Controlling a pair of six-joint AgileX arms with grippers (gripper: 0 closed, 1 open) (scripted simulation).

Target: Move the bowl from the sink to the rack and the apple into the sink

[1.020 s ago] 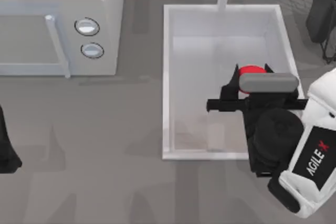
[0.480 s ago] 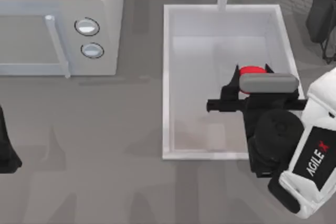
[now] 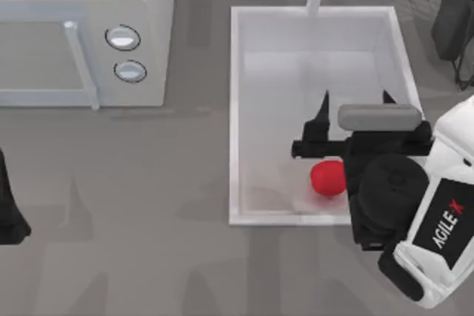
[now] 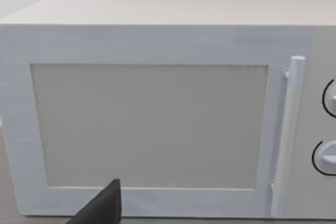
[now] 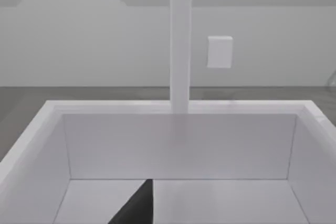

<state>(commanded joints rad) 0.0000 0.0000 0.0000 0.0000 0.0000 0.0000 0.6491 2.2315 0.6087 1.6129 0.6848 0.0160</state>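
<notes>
R gripper (image 3: 355,105) hangs over sink (image 3: 235,109) at frame centre-right, jaws spread wide w/ nothing held, apple (image 3: 327,178) on basin floor nr lower rim, apparently released there; L arm parked lower left.

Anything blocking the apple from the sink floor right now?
No. The apple already lies inside the sink, near its front wall, under the right gripper, whose fingers are spread open. Left arm is parked at the table's left edge.

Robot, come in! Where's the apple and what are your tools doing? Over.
Right tool open above the sink. Apple lying on the sink floor, near end. Left arm parked at table's left edge, facing the microwave. Nothing in the way.
</notes>
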